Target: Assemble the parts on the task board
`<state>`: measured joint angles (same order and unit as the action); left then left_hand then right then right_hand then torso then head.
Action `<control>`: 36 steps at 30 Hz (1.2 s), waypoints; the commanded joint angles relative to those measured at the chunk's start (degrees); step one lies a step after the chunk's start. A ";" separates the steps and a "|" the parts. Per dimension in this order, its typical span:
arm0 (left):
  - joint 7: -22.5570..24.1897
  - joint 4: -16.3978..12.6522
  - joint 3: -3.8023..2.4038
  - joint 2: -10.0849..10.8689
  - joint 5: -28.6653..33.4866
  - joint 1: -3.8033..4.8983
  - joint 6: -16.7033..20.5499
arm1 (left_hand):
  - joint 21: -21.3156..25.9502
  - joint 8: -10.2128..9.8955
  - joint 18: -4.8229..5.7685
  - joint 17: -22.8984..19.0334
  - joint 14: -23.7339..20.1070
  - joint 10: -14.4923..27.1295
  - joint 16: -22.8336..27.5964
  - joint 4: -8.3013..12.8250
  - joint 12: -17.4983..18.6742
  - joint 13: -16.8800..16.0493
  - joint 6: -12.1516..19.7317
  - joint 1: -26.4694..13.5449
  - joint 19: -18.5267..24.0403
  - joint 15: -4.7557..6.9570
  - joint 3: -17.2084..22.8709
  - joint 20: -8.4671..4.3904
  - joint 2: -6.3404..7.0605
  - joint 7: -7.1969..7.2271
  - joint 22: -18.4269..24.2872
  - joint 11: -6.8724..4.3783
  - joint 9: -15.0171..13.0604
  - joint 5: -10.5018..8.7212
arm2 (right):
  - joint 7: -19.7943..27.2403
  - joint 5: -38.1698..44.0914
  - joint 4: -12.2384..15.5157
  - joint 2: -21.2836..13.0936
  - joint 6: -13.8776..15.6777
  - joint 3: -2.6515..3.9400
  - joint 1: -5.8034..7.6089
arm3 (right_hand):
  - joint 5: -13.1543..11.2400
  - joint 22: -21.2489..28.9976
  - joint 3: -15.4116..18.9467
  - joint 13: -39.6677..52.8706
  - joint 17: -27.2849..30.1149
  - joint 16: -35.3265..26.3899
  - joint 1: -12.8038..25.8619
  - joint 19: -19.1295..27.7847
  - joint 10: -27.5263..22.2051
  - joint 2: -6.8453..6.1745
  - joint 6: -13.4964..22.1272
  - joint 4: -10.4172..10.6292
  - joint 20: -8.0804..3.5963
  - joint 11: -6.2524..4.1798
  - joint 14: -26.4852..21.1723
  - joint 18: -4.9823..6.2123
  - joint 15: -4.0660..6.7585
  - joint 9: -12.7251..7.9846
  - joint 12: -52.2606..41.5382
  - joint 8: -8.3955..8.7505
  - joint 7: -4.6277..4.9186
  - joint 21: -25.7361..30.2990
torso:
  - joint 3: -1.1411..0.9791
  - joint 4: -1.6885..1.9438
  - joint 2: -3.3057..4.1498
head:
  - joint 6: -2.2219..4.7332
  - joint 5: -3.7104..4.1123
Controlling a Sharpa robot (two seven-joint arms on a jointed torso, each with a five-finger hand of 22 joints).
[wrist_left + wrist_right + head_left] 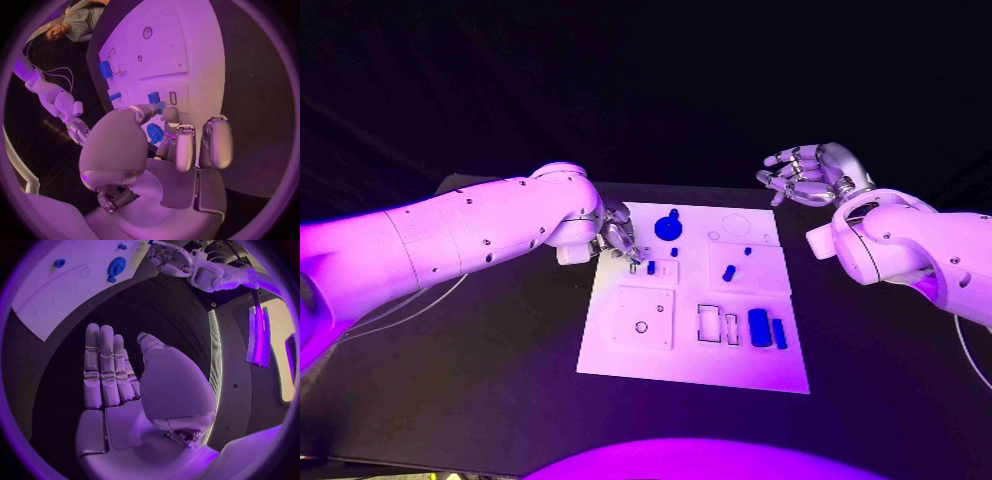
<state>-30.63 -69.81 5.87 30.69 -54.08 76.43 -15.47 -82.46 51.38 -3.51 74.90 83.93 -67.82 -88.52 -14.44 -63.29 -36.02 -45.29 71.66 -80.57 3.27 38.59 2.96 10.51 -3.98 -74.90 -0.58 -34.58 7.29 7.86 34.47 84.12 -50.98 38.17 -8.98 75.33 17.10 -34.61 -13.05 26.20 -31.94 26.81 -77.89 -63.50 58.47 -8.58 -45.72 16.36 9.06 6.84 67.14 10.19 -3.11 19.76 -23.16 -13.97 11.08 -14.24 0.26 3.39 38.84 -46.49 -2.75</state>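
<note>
The task board lies flat in the middle of the black table, its long sides running away from the robot, so both arms can reach it from either side.

Near edge of the board: this strip is bare white surface. Just beyond it, toward the right edge, a tall blue block and a thinner blue bar sit side by side next to two narrow rectangular slots. They appear already seated or staged next to their recesses; which one cannot be told. Toward the left edge lies a square raised panel with a small ring mark.

Middle of the board: a small blue peg stands right of centre. Another small blue piece stands left of centre, just beside the left hand's fingertips.

Far edge: a round blue disc part sits near the far left corner, beside a faint circular outline toward the far right corner.

Left hand: it is positioned over the board's left edge, fingers curled downward at the small blue piece. Judged as the active hand, working this insertion. It is most likely grasping a part.

Right hand: raised clear beyond the far right corner, fingers apart, grasping nothing. Judged as parked so as not to obstruct the board.
</note>
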 commanded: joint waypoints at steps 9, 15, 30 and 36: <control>-0.21 -0.10 0.07 0.17 -1.96 0.06 -2.90 | -0.09 0.45 0.42 13.15 5.46 -0.59 -0.40 9.68 -0.38 -0.08 -0.12 -0.25 -0.32 0.40 9.51 -0.06 -0.31 0.39 -4.14 -0.05 0.02 0.18 | 5.96 -5.36 -0.20 0.11 2.73 0.01 -0.02 | 0.43 11.23 -3.79 -12.42 5.67 -12.08 0.92 0.98 1.51 -1.68 -0.52 -0.44 2.05 1.50 -2.57 0.27 -1.96 -1.01 7.18 -0.60 1.27 8.66 | 0.02 0.03 -0.02 | -0.20 -0.10; -0.28 -0.13 0.09 0.14 -2.15 0.02 -3.60 | -0.10 0.47 0.42 13.21 5.48 -0.66 -0.43 9.86 -0.44 -0.17 -0.14 -0.39 -0.33 0.41 9.67 -0.07 -0.26 0.39 -4.15 -0.06 0.04 0.18 | 6.54 -6.03 -0.28 0.18 2.81 0.01 -0.02 | 0.53 13.77 -4.40 -14.96 7.00 -14.16 1.16 1.05 1.62 -1.90 -0.44 -0.63 2.55 1.79 -2.94 0.30 -2.38 -1.35 8.28 -0.54 1.54 10.08 | 0.02 0.00 0.00 | -0.27 -0.14; -0.13 -0.69 0.38 0.10 -3.63 -0.27 -2.63 | -0.19 0.55 0.46 13.38 5.53 -0.68 -0.53 10.38 -0.35 0.10 -0.27 -0.78 -0.45 0.42 10.16 -0.09 -0.21 0.41 -4.30 -0.08 0.11 0.22 | 6.80 -6.31 -0.34 0.29 2.69 0.01 -0.02 | 0.68 14.56 -4.59 -15.74 7.37 -14.69 1.23 0.96 1.69 -1.95 -0.45 -0.71 2.64 1.88 -2.88 0.31 -2.48 -1.46 8.53 -0.54 1.63 10.33 | -0.02 0.00 -0.04 | -0.38 -0.24; -0.09 -0.74 0.44 0.17 -4.11 -0.40 -2.37 | -0.19 0.55 0.46 13.38 5.53 -0.68 -0.53 10.38 -0.35 0.10 -0.27 -0.78 -0.45 0.42 10.16 -0.09 -0.21 0.41 -4.30 -0.08 0.11 0.22 | 6.78 -6.44 -0.37 0.32 2.55 0.01 -0.02 | 0.72 14.67 -4.62 -15.85 7.42 -14.77 1.24 0.95 1.71 -1.95 -0.47 -0.72 2.65 1.89 -2.88 0.31 -2.49 -1.47 8.56 -0.55 1.64 10.36 | -0.03 0.01 -0.01 | -0.41 -0.31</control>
<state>-30.82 -70.39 6.31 30.89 -57.09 76.08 -17.76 -82.46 51.69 -3.51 74.90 83.93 -68.20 -88.75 -13.71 -63.57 -35.97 -45.39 70.87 -80.65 3.27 39.33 2.88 10.85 -3.90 -74.90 -0.61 -34.43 7.28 13.61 28.14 83.76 -50.72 40.84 -8.98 75.33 17.54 -19.99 -17.26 10.40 -24.57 12.33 -76.78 -62.51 60.25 -10.12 -46.22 15.72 11.49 8.34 64.57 10.19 -5.52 18.35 -14.87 -14.17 11.72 -4.28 0.26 3.39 38.82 -46.88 -3.03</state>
